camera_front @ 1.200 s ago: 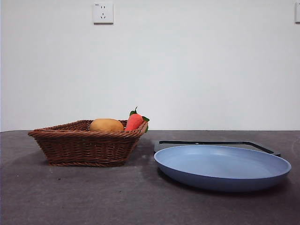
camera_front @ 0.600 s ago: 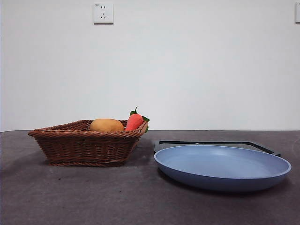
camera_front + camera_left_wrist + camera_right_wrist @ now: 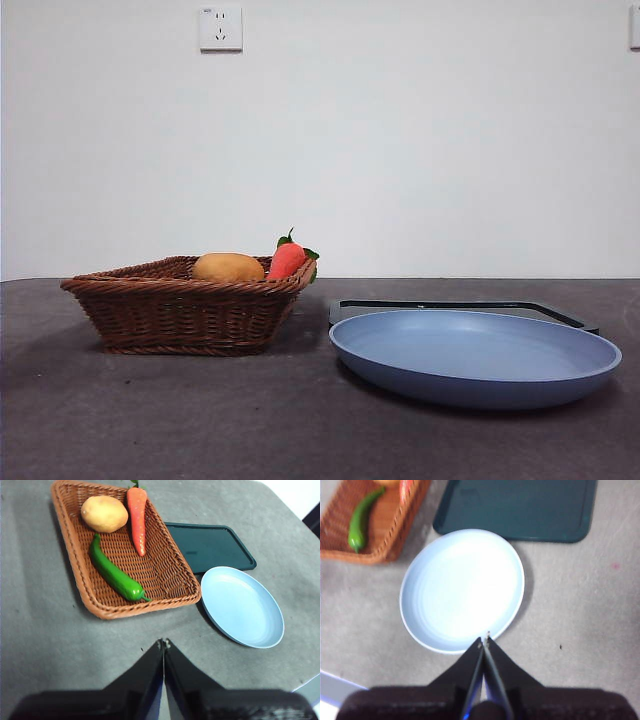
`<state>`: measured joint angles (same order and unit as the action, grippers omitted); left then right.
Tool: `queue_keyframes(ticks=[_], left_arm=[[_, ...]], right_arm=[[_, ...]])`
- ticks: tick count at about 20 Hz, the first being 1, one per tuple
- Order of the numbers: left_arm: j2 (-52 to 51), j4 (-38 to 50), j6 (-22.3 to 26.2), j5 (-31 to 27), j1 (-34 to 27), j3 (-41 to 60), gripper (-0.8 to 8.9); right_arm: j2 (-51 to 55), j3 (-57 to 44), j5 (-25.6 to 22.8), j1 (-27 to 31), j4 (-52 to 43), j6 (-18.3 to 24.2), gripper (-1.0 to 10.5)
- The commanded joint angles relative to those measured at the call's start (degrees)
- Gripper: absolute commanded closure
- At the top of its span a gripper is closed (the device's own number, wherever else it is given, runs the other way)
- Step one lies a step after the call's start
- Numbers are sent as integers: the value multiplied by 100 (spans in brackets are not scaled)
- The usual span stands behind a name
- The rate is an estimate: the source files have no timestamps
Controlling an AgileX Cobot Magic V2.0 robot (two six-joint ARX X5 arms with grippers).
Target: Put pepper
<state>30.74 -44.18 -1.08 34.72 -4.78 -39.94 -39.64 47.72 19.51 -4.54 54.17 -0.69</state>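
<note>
- Your pepper [image 3: 114,571], glossy green, long and curved, lies in the woven wicker basket [image 3: 85,585], beside a tan potato [image 3: 104,513] and an orange carrot [image 3: 137,516].
- Next to the basket you've got a smooth blue plate [image 3: 460,590] and a dark flat tray [image 3: 520,507].
- Left gripper [image 3: 163,642]: jaws pressed together, hanging over bare table, nothing pinched.
- Right gripper [image 3: 484,639]: pressed together too, above the plate's rim.
</note>
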Motion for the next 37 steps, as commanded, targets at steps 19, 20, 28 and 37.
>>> queue_keyframes(ticks=[19, 20, 28, 37], left_arm=[[24, 59, -42, 28, -9, -74, 489], [24, 59, -42, 28, -9, -74, 489], [24, 61, -42, 24, -9, -74, 489], [35, 66, -42, 24, -9, -74, 489]], right_arm=[[-2559, 90, 2, -15, -1200, 55, 637], [-2872, 90, 2, -15, -1349, 55, 638], [-4461, 90, -24, -247, -2253, 57, 656], [-5184, 90, 7, -278, -2618, 28, 866]])
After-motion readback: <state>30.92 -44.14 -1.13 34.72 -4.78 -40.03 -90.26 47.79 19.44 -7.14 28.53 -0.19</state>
